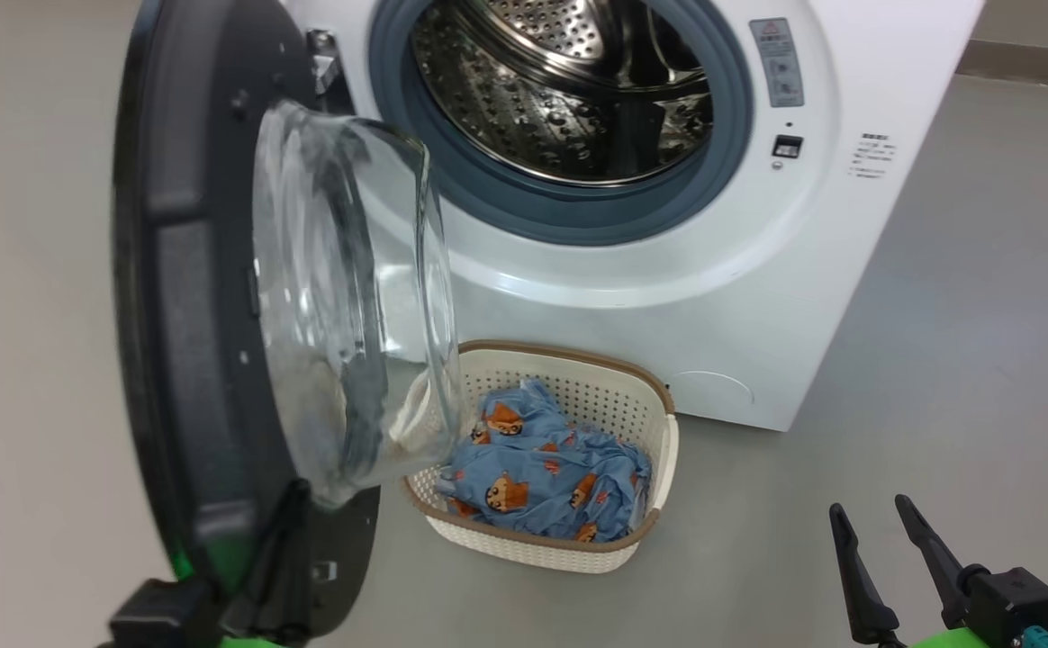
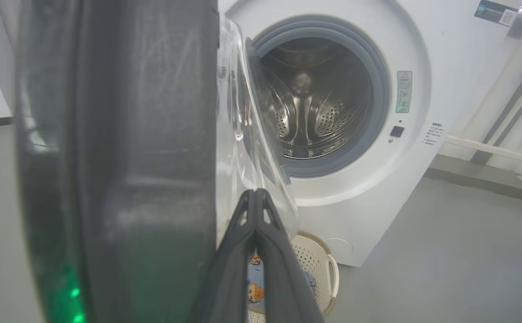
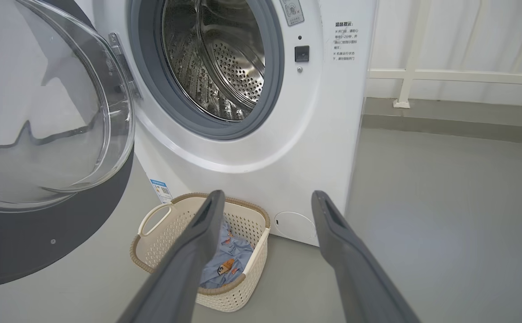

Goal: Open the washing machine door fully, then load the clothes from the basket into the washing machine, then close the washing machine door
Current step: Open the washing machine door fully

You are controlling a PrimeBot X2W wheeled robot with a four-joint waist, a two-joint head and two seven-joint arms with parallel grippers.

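Left fingers (image 2: pixel 238 255) pressed together, empty, beside door (image 2: pixel 131 157) — right fingers (image 1: pixel 855 567) spread wide, empty.

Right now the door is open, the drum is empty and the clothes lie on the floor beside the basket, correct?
One slip: the clothes lie inside the basket, not beside it, as the head view shows. The door is open and the drum empty.

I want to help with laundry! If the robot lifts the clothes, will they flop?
Probably yes: the clothes lie crumpled in soft folds in the basket. They look thin, so likely light. A pinch may leave parts dangling.
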